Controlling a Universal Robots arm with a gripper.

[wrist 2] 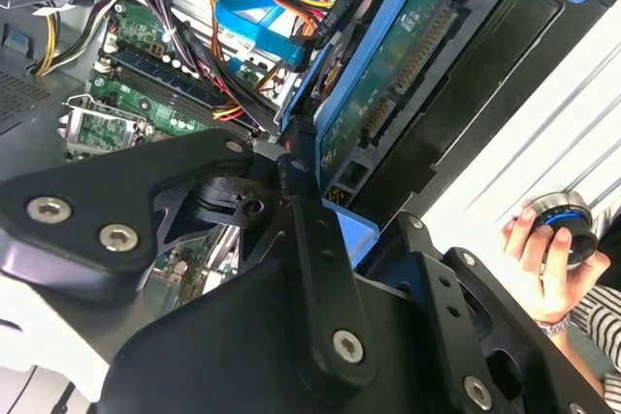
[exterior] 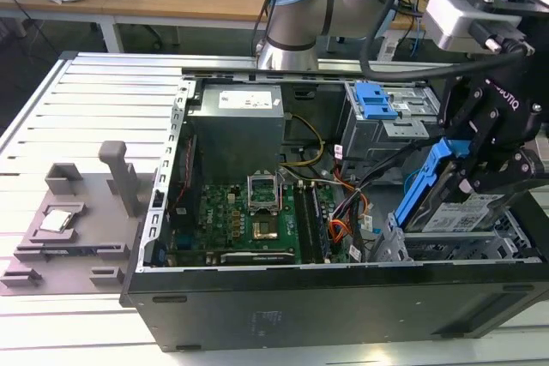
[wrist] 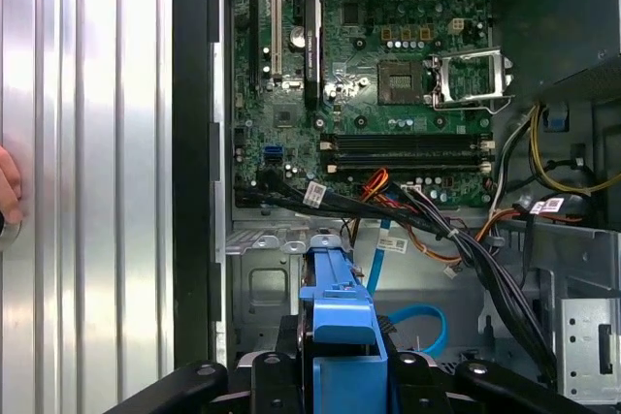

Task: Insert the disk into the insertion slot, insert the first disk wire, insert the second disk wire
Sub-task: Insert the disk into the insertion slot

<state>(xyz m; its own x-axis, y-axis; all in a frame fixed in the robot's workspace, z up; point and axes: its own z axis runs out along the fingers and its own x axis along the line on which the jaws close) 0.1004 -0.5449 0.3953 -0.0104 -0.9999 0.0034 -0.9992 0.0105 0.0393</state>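
Note:
My gripper point(exterior: 470, 179) is shut on the disk point(exterior: 459, 210), a silver drive in a bright blue carrier point(exterior: 426, 179). In the exterior view the disk hangs tilted, one end up, over the corner of the open computer case on the view's right. Just under its lower end lies the insertion slot point(exterior: 390, 244), a low silver sheet-metal cage. The first wrist view has the carrier point(wrist: 342, 312) clamped between the black fingers point(wrist: 270, 375), above the cage floor point(wrist: 260, 283). In the second wrist view the disk's green circuit board point(wrist 2: 398, 75) faces the camera. Loose cables point(wrist: 437, 230) and a blue data cable point(wrist: 419, 322) lie beside the bay.
A taller grey cage with a blue clip point(exterior: 376, 102) stands behind the bay. The motherboard point(exterior: 257, 220) and power supply point(exterior: 236, 130) fill the rest of the case. A grey fixture plate point(exterior: 69, 220) lies outside on the exterior view's left. A person's hand point(wrist 2: 543, 259) rests on a round knob.

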